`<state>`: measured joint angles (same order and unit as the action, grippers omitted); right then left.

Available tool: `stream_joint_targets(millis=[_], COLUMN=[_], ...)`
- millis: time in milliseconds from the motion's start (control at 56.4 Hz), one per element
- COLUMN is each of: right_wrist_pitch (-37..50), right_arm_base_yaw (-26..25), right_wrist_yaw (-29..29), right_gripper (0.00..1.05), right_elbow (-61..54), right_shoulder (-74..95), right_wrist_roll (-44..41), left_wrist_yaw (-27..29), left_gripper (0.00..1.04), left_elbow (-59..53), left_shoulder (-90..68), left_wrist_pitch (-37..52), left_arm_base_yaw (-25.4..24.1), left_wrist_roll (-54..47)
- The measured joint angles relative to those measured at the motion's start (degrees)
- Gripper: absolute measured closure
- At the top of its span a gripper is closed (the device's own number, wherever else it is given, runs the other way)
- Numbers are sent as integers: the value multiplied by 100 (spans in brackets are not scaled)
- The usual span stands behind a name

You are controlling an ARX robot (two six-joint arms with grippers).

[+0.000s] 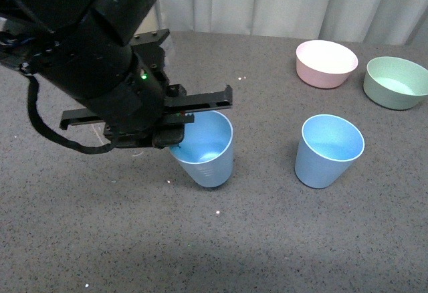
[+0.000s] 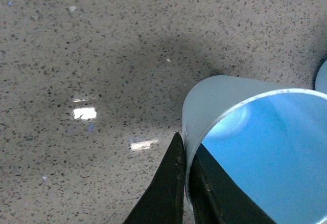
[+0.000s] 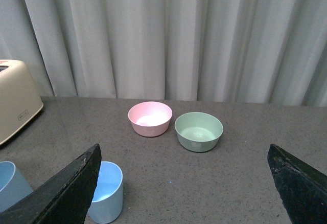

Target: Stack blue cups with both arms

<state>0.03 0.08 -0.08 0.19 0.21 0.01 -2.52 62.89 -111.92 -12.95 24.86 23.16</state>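
Note:
My left gripper (image 1: 175, 130) is shut on the near-left rim of a light blue cup (image 1: 207, 154), one finger inside and one outside. The cup tilts, with its base at or just above the table. In the left wrist view the black fingers (image 2: 171, 188) pinch the cup wall (image 2: 214, 101). The second blue cup (image 1: 329, 151) stands upright to the right, apart from it. My right gripper (image 3: 184, 147) is open and empty, well above the table. It does not show in the front view. Its view shows the second cup (image 3: 106, 193) and the held cup (image 3: 10, 183).
A pink bowl (image 1: 326, 63) and a green bowl (image 1: 396, 82) stand at the back right, also in the right wrist view as the pink bowl (image 3: 149, 118) and green bowl (image 3: 199, 131). A cream toaster (image 3: 15, 101) sits at the far left. White curtains hang behind the grey speckled table (image 1: 281, 239).

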Motion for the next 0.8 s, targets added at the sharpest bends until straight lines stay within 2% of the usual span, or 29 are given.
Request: stream_joint_targets(millis=[709,798], right_wrist_pitch=[0,0], right_arm_base_yaw=[0,0], right_wrist_yaw=[0,0], right_gripper=[10,10], right_elbow=[0,0], right_shoulder=[2,2], right_wrist_roll=[-2,-2], left_wrist_yaw=[286,258], left_gripper=[101,86], left_elbow=[505,507], left_shoulder=[-459,-459], left_wrist_pitch=[-293,-328], left_arm_base_yaw=[216,232], left_wrist_roll=[-136,-122])
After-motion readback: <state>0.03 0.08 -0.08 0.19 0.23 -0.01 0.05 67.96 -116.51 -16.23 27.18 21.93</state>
